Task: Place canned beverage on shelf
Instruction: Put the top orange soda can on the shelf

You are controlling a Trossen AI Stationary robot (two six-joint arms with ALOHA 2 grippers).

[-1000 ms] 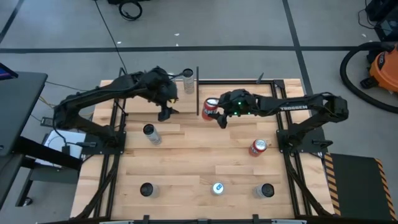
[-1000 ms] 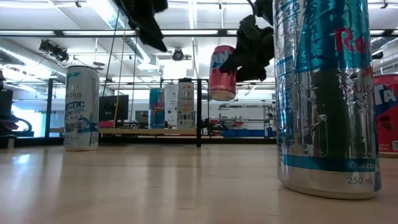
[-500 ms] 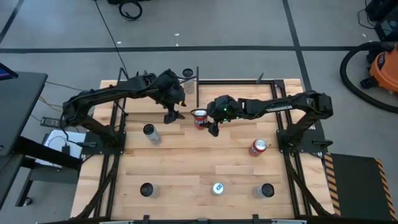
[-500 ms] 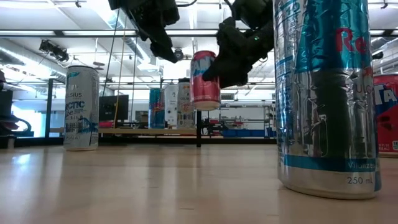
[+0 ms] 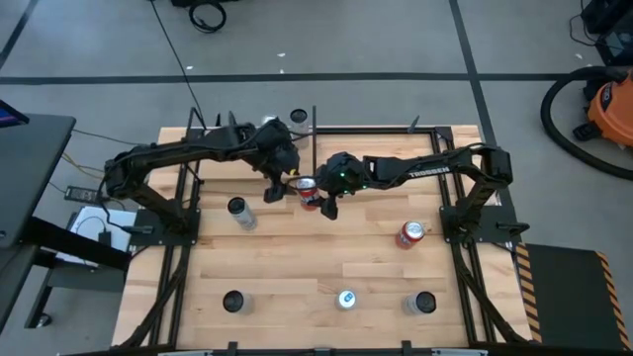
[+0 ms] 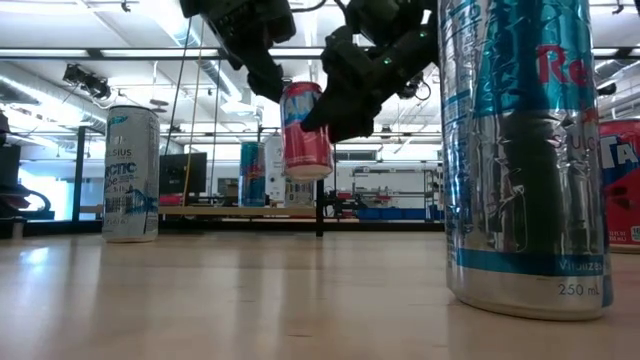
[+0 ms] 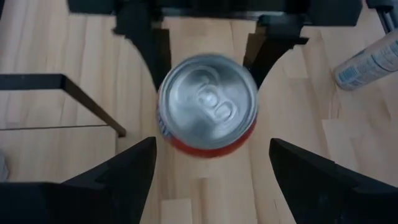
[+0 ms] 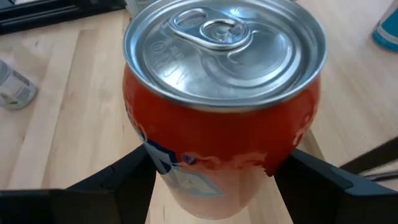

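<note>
Red can (image 5: 309, 191) held aloft in right hand (image 5: 318, 195), left hand (image 5: 284, 182) open alongside; could have slipped mid-handover.

Grey floor (image 5: 396, 40) with dark seams; orange vacuum (image 5: 605, 104); ceiling strip lights (image 6: 175, 20)

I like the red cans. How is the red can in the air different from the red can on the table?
The lifted red can is held above the table by the right claw, near the middle; the other red can sits on the table near the right arm's base. The left claw is open beside the lifted can; nothing is touching the other. Both are red with silver tops.
</note>
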